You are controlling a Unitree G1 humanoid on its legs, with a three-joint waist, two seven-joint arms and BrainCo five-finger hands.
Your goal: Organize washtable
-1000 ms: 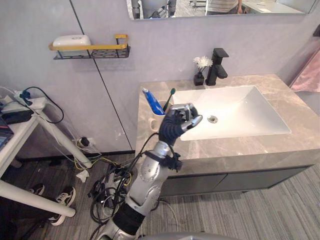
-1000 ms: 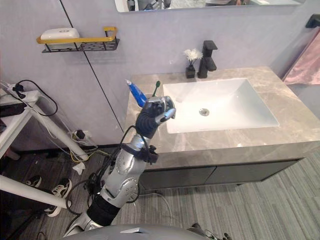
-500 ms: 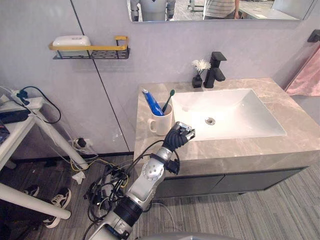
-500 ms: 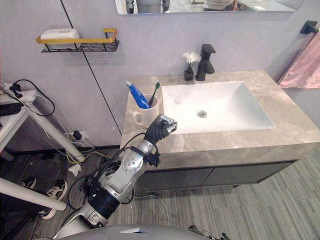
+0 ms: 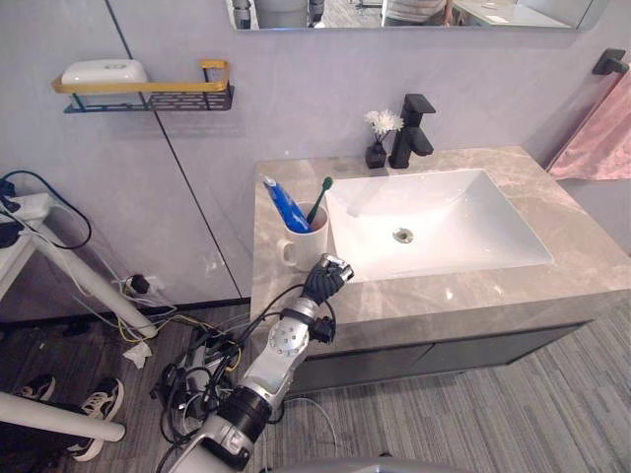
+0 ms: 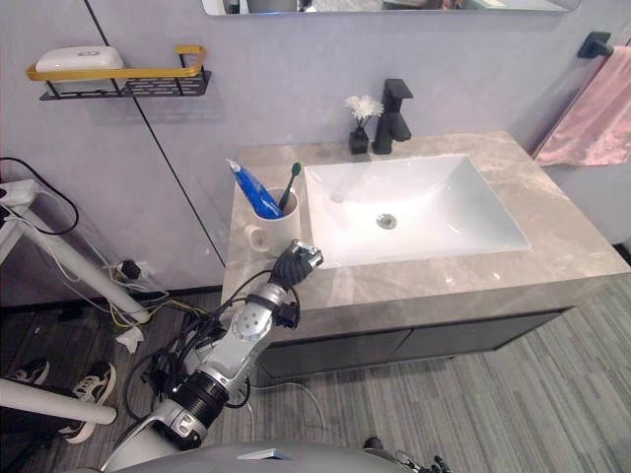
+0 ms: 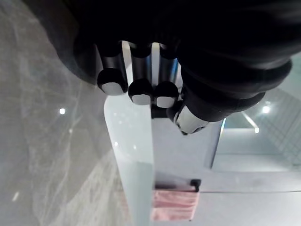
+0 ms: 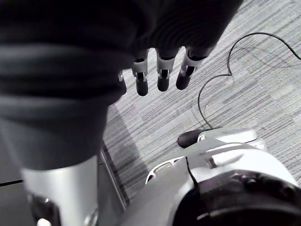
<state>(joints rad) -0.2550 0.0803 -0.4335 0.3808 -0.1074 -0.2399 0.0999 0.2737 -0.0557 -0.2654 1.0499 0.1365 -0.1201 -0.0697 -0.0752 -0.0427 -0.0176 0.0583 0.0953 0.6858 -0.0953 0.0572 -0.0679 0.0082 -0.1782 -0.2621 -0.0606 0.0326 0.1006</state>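
Two things stand upright-leaning in the white mug [image 5: 307,246] at the counter's left end: a blue toothpaste tube [image 5: 284,205] and a green-tipped toothbrush [image 5: 319,200]. Further left, on the wall shelf [image 5: 138,87], lies a white soap-like block [image 5: 103,71]. Just in front of the mug, at the front edge of the marble counter [image 5: 473,291], sits the left hand [image 5: 325,280]. Its wrist view shows the fingers [image 7: 141,92] curled in toward the palm with nothing between them, so it holds none of the task's things. To the right come the white basin [image 5: 463,212], then at the back wall a small dark vase with a white flower [image 5: 378,138], touching or just beside the black faucet [image 5: 411,128], and a pink towel [image 5: 596,138] at the far right. The right hand [image 8: 162,77] hangs over the grey floor, fingers straight and loosely apart, empty. With tube and brush in the mug and the soap on its shelf, the tidying looks to be at or near its close. The next move probably calls for keeping the left hand at the mug and turning the mug to bring its handle round to the front.
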